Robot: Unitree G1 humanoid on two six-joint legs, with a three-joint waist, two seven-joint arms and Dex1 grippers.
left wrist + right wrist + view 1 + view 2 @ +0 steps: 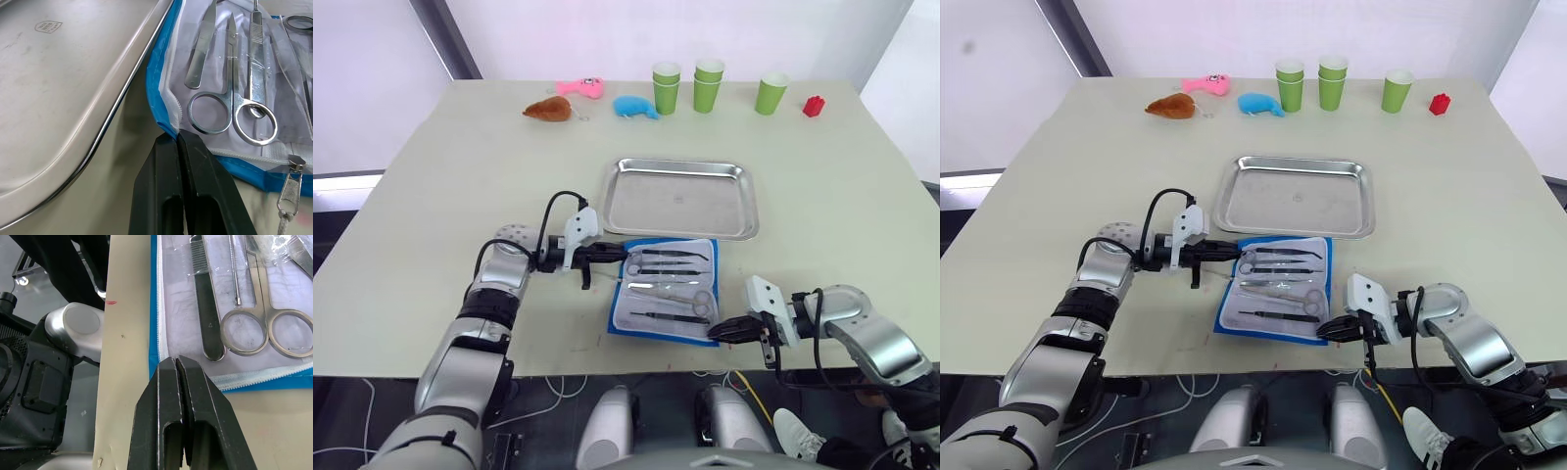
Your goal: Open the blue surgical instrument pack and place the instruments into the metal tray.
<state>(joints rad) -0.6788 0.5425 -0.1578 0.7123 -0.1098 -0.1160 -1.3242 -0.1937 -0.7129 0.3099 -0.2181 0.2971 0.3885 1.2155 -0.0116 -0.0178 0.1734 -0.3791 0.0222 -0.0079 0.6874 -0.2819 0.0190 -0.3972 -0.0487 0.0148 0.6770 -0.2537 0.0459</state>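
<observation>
Since both grippers, left (607,252) and right (729,330), sit pressed together, pinching corners of the opened bright-blue fabric pack (620,311), grabbing its slim steel scissors (230,105) could just shove them around.

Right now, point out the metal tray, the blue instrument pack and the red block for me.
metal tray (628,211): left eye view, bare floor near its left rim.
blue surgical instrument pack (618,326): left eye view, blue left border.
red block (814,106): left eye view, its middle.

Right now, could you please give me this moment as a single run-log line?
pack: open, instruments inside | tray: empty | left gripper: shut at pack's left edge | right gripper: shut at pack's near right corner
</observation>
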